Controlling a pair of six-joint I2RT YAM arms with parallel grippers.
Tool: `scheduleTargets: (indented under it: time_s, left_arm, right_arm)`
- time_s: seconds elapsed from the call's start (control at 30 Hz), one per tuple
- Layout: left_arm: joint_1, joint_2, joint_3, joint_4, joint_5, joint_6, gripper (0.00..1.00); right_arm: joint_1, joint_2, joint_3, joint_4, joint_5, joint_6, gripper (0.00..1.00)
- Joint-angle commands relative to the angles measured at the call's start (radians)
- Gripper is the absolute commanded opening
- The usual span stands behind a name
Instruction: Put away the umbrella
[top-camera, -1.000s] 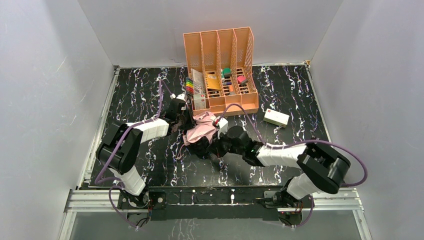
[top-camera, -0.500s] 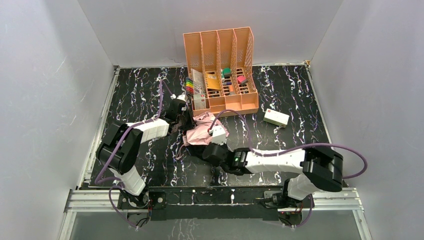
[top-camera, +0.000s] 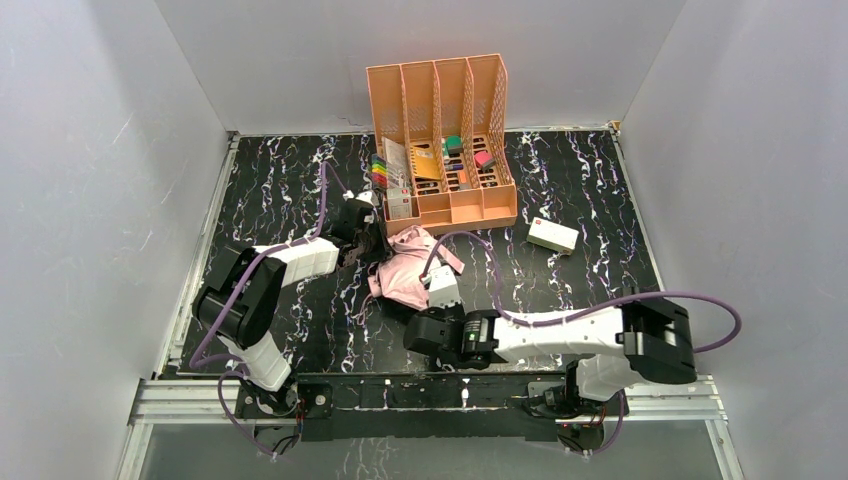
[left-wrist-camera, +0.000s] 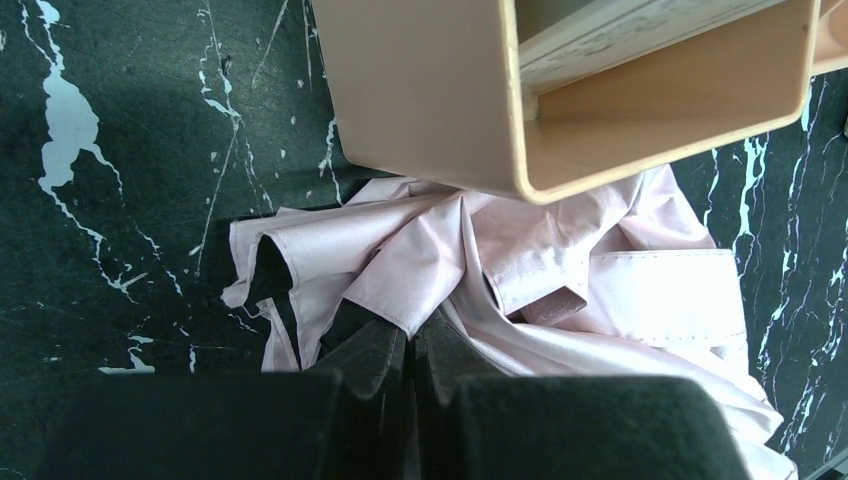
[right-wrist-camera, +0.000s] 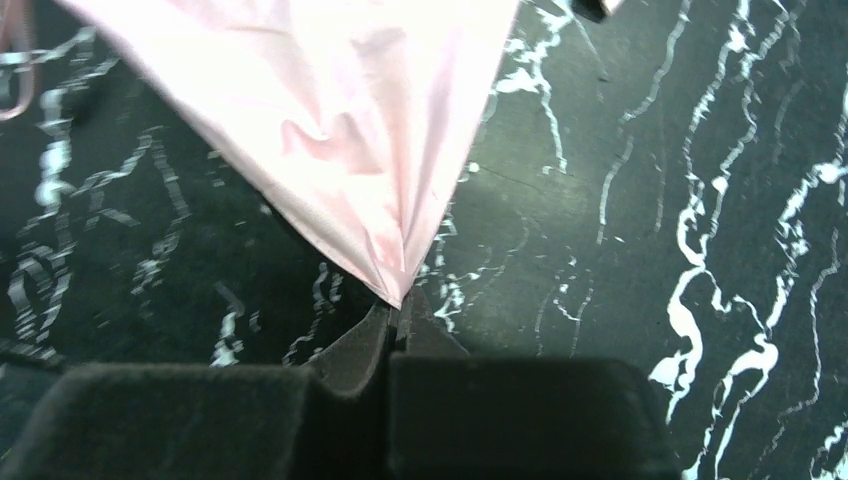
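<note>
**Both grippers clamped on the umbrella in front of the organiser**

The umbrella (top-camera: 405, 275) lay crumpled on the table (top-camera: 280, 190), pale pink side mostly up. It sat just in front of the organiser (top-camera: 440, 120), at that rack's near left corner. In the left wrist view, the organiser's (left-wrist-camera: 430, 100) base overhung the far edge of the fabric (left-wrist-camera: 400, 250). A flat pink strap (left-wrist-camera: 660, 280) lay across the folds on the right, and dark folds showed at the left.

The left gripper (top-camera: 375, 245) reached in from the left. Its jaws were together, pinching a pointed fold of the pink fabric between the fingertips (left-wrist-camera: 385, 345).

The right gripper (top-camera: 415, 318) lay low on the near side of the umbrella. Its jaws were also pressed together on a corner of the canopy (right-wrist-camera: 330, 130). That corner ran taut as a triangle down to the fingertips (right-wrist-camera: 375, 325).

A small white box (top-camera: 552, 235) lay on the table right of the organiser, well apart from the umbrella.
</note>
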Motion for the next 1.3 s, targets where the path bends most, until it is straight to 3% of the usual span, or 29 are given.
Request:
scheduleTargets:
  time_s: [0.0,0.17,0.43,0.63,0.7,0.77,0.93,1.03,1.27]
  left_arm:
    - [0.01,0.033,-0.032,-0.081,-0.061,0.032,0.0]
    - [0.01,0.036,-0.029,-0.082,-0.061,0.032,0.0]
    - [0.01,0.043,-0.02,-0.085,-0.053,0.033,0.0]
    - [0.01,0.042,-0.016,-0.089,-0.05,0.037,0.0]
    - [0.01,0.04,-0.016,-0.081,-0.037,0.044,0.0]
    - [0.01,0.042,-0.016,-0.07,-0.014,0.057,0.0]
    - [0.01,0.04,-0.019,-0.049,0.038,0.092,0.0]
    - [0.01,0.035,-0.028,-0.034,0.065,0.111,0.0]
    - [0.01,0.05,-0.012,-0.017,0.136,0.168,0.0]
  right_arm:
    - [0.03,-0.113,-0.013,0.158,-0.097,-0.221,0.04]
    - [0.03,-0.251,-0.125,0.554,-0.326,-0.477,0.35]
    - [-0.102,-0.309,-0.132,0.313,-0.277,-0.39,0.71]
    - [-0.147,-0.376,-0.217,0.41,-0.399,-0.454,0.8]
    - [-0.155,-0.38,-0.216,0.429,-0.418,-0.476,0.8]
    - [-0.18,-0.387,-0.201,0.435,-0.428,-0.497,0.73]
    - [-0.404,-0.378,-0.135,0.505,-0.709,-0.613,0.53]
    - [-0.523,-0.291,-0.054,0.536,-0.914,-0.684,0.43]
    - [-0.71,0.061,0.21,0.521,-1.209,-0.753,0.17]
